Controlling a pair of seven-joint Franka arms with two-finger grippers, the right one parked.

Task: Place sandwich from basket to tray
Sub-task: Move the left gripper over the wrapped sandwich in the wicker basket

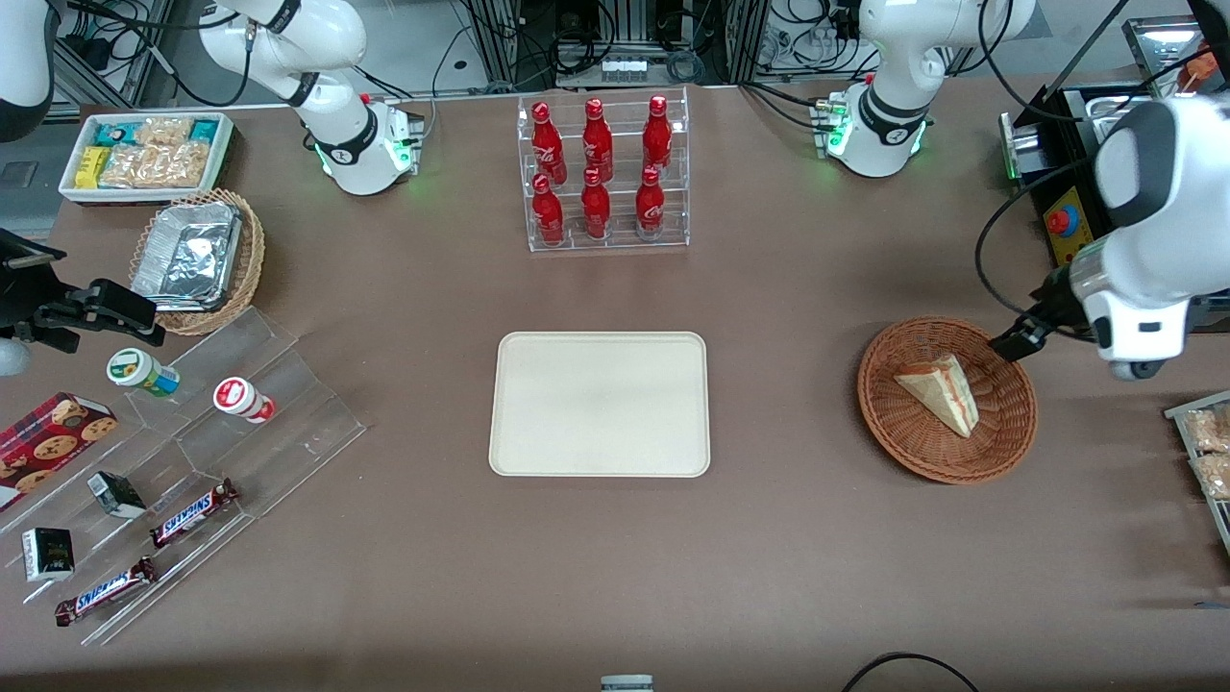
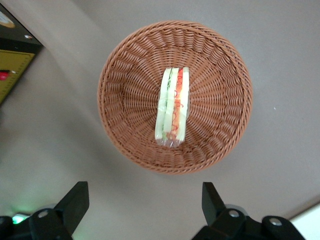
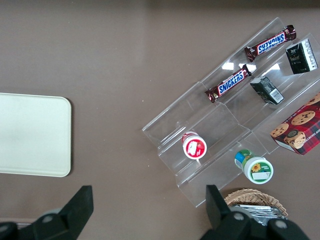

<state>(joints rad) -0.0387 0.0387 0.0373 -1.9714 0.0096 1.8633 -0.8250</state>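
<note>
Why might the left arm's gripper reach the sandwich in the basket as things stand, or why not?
Probably yes: the gripper hangs open above the basket, and the sandwich lies uncovered in it with nothing beside it.

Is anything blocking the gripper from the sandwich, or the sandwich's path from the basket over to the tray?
Nothing visible does. The open gripper hangs above the basket, with the sandwich lying uncovered and alone inside. Between basket and tray only bare table shows, and the tray holds nothing.
</note>
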